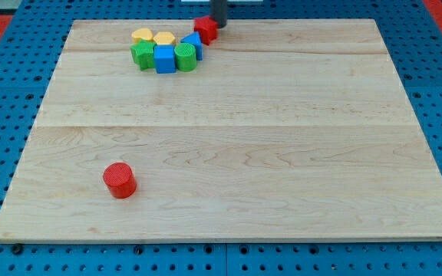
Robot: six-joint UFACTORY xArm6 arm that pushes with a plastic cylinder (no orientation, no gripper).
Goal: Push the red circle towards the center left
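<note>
Red circle (119, 180) sits alone at about 8 o'clock on the wooden board (282, 153), well apart from everything else. My tip (218, 25) is at 12 o'clock, at the board's top edge, touching a second red block (206, 29). No jaws here, just a rod. Cluster beside it at 11 o'clock: two yellow blocks (153, 36), two green blocks (141, 54), two blue blocks (164, 58), packed together.
</note>
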